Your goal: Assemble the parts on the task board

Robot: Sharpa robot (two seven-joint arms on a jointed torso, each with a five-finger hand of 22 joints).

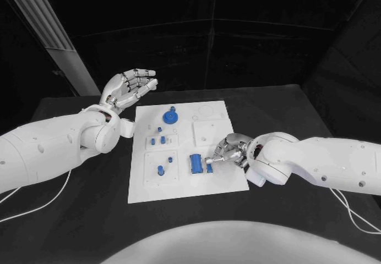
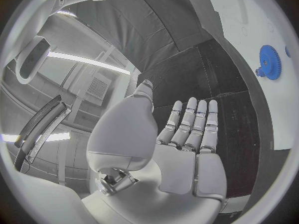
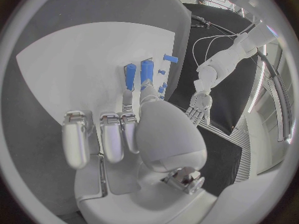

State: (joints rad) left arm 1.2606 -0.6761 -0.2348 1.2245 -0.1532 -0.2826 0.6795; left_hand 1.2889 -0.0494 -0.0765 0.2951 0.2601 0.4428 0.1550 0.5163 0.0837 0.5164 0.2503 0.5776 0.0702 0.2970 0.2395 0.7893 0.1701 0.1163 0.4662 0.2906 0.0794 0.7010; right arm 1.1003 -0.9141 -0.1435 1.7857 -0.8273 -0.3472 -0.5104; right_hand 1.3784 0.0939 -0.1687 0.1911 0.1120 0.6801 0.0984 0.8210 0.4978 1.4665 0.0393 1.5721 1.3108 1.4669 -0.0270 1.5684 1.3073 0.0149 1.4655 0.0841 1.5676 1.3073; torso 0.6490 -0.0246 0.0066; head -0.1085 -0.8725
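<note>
On black table, right hand [image 1: 228, 152] seemingly touches blue part [image 1: 210, 165] beside it; left hand [image 1: 129, 86] spread, empty.

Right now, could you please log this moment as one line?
left hand open, raised off board | right hand at blue parts on task board, grip unclear

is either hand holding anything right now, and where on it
The left hand is open, holding nothing. The right hand touches a blue part; a grip cannot be told.

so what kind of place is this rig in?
Looks like a robotics lab or test cell: a black table bearing only a white task board with small blue parts, dark walls behind, and strip lights with a ceiling vent overhead.
</note>
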